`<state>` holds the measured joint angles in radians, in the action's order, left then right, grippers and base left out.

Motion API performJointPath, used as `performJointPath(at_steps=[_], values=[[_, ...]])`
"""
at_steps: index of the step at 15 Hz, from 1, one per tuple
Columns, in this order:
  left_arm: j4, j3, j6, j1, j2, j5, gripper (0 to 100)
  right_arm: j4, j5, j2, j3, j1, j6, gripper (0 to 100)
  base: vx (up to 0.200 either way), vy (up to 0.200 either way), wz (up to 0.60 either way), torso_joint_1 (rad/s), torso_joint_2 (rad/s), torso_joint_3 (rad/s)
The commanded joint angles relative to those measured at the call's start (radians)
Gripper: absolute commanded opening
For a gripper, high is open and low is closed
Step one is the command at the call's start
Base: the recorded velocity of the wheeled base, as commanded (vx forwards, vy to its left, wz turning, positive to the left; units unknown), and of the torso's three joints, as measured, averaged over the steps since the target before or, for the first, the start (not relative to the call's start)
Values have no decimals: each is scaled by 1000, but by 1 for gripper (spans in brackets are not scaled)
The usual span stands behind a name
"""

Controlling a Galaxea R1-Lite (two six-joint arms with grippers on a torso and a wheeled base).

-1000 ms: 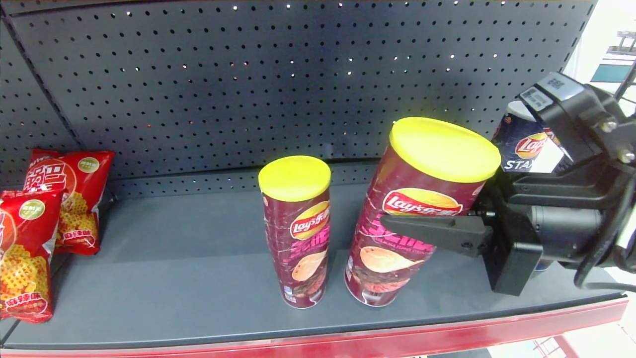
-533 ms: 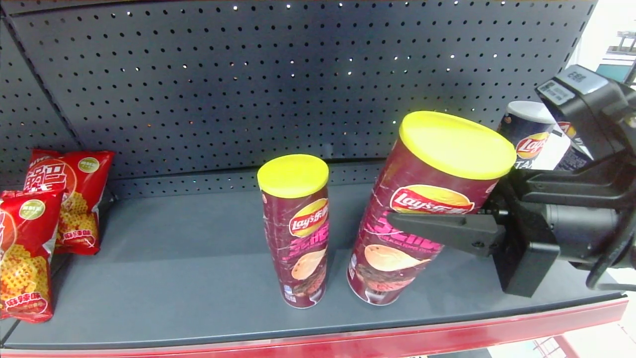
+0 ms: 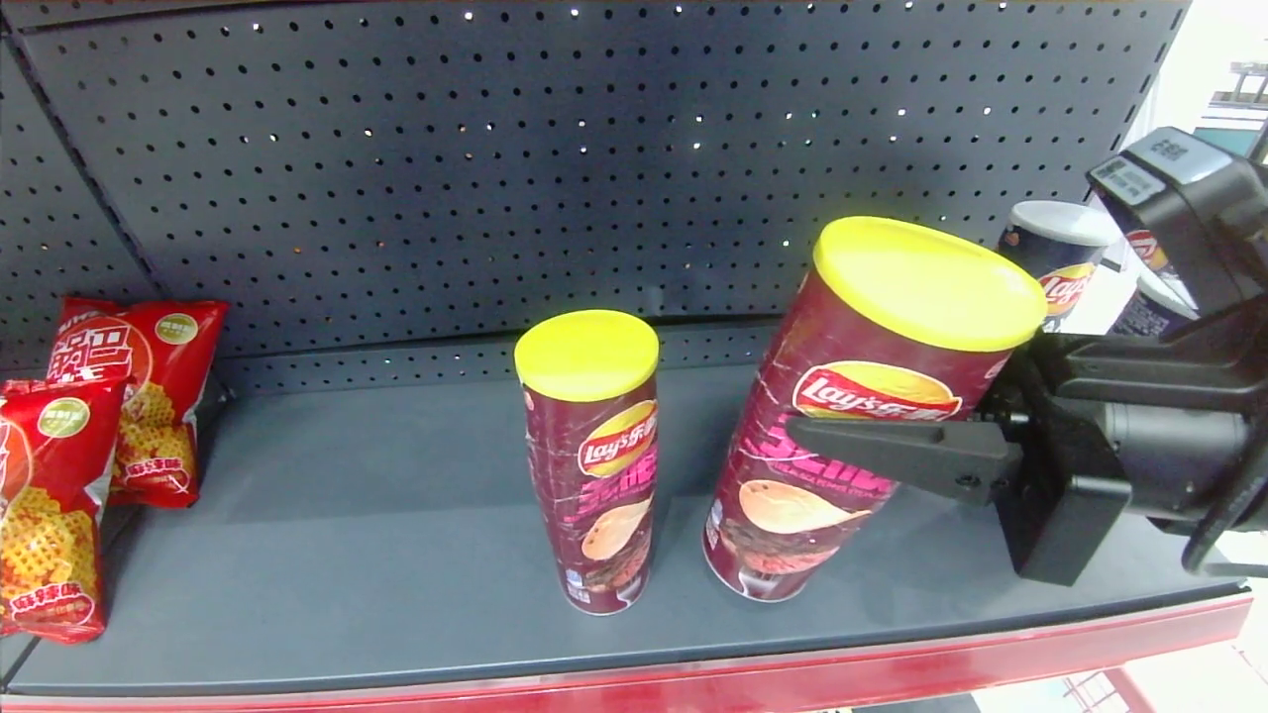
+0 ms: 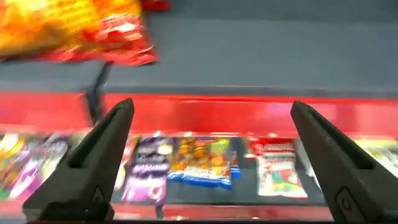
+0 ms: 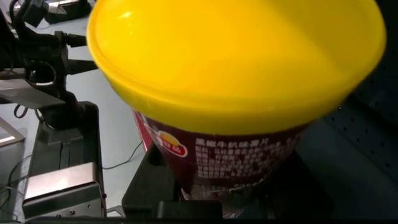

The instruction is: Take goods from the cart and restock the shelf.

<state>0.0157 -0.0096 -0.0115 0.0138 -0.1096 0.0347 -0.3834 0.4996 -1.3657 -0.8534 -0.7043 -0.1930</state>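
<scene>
Two maroon chip cans with yellow lids are on the grey shelf [image 3: 347, 535]. One can [image 3: 594, 465] stands upright in the middle. To its right my right gripper [image 3: 842, 416] is shut on the second can [image 3: 792, 515], which tilts with its lid toward the right and its base low over the shelf board. I cannot tell whether the base touches. The right wrist view looks down on that can's yellow lid [image 5: 236, 50] and maroon body [image 5: 230, 155]. My left gripper [image 4: 211, 162] hangs open and holds nothing, in front of the shelf's red front strip [image 4: 211, 115].
Two red snack bags [image 3: 149, 396] lean at the shelf's left end. Dark blue cans [image 3: 1055, 257] stand at the back right behind my right arm. A perforated back panel [image 3: 594, 149] closes the shelf. Several packets [image 4: 277, 174] sit on the shelf below.
My right gripper has carried the held can a little to the right, and the can now tilts more. The upright can has stayed put.
</scene>
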Motion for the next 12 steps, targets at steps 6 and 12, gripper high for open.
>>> performJointPath(at_steps=[6,12], values=[[-5,5,1,-14,107,-13,100,0,1,-12,10,2,0,0,0,0,0,0,0,0],[-5,7,1,-14,107,-13,100,0,-67,-84,-35,46,-2,0,0,0,0,0,0,0]])
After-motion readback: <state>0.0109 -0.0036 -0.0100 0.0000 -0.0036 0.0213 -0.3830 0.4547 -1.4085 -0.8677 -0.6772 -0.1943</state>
